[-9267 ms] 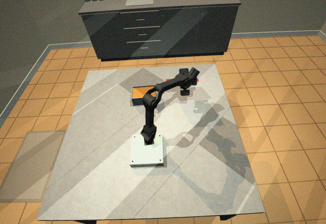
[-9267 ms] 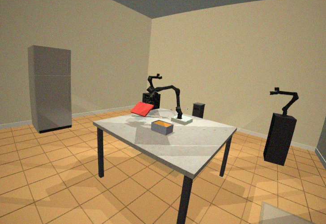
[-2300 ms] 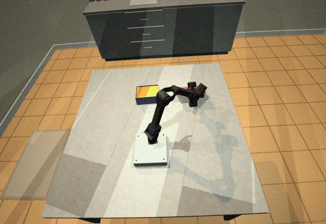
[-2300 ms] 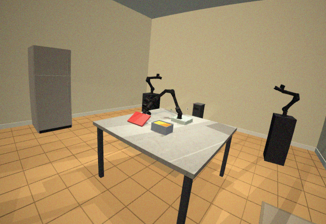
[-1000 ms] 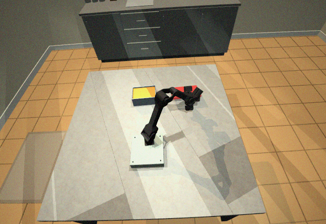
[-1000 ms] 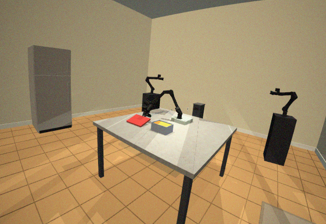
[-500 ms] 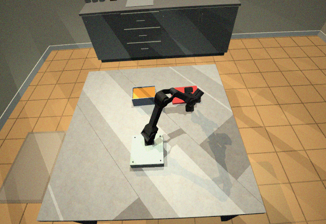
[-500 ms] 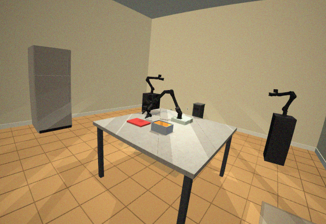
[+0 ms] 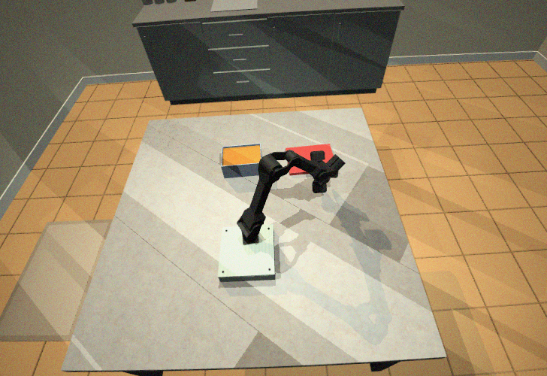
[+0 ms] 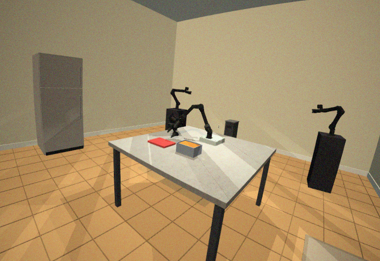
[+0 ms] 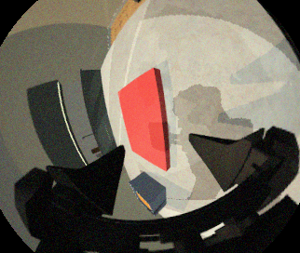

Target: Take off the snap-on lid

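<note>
One red lid (image 9: 304,156) lay flat on the desk (image 9: 176,310) beside the box (image 9: 240,159), so the open, empty fingers should lift straight up.

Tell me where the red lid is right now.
The red lid lies flat on the table, just right of the open storage box in the top view. The open gripper hovers over its near right corner, holding nothing.
</note>
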Robot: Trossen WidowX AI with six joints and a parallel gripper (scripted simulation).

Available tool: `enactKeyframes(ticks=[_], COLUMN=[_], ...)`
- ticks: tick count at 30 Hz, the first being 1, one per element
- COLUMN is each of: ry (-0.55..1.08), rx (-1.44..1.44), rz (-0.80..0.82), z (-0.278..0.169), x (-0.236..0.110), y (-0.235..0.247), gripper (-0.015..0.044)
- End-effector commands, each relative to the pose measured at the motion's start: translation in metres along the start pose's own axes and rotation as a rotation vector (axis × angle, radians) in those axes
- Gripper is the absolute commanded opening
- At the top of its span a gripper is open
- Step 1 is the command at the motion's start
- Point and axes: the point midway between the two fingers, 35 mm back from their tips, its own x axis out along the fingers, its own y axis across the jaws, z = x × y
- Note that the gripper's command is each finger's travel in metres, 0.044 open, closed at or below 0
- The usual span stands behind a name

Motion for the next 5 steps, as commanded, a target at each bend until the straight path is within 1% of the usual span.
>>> enactKeyframes(ticks=[1, 5], ry=[0.005, 0.005], rx=[-0.001, -0.001], rz=[-0.001, -0.002], z=[-0.0015, -0.0015], x=[-0.0055, -0.0116], y=[-0.0057, -0.011], gripper=[0.044, 0.044])
